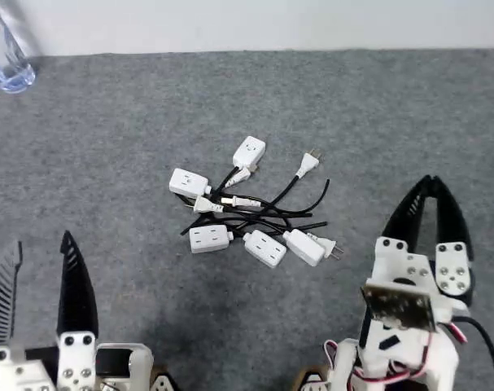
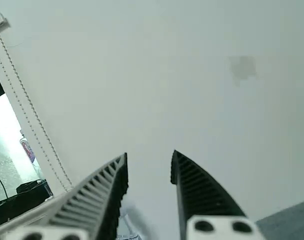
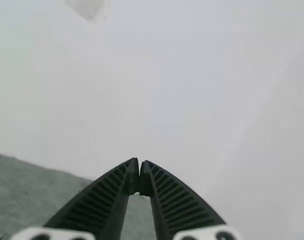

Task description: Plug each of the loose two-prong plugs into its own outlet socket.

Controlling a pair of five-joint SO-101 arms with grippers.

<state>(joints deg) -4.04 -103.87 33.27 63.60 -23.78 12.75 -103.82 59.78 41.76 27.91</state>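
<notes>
Grey felt-like mat (image 1: 108, 122) over the table, plain white wall (image 1: 255, 24) along the far edge.

High view: clear bottle (image 1: 6, 61) at the far left corner. Mid-table is a tangle of black cords (image 1: 275, 213) with five white sockets (image 1: 208, 238) and white two-prong plugs (image 1: 309, 165) strewn through it. One plug lies at the heap's far right and another at its near right, both with bare prongs. Open mat on every side of the heap. Left gripper (image 1: 39, 261) is at near left with fingers spread. Right gripper (image 1: 430, 181) is at near right with fingers pressed together. Both are well apart from the tangle.

Left wrist view: spread fingers against white wall. A beaded blind cord (image 2: 16, 85) hangs beside a window. A small red-labelled container (image 2: 26, 149) stands there, print too small to read.

Right wrist view: fingertips touching, wall beyond, and a strip of grey mat.
</notes>
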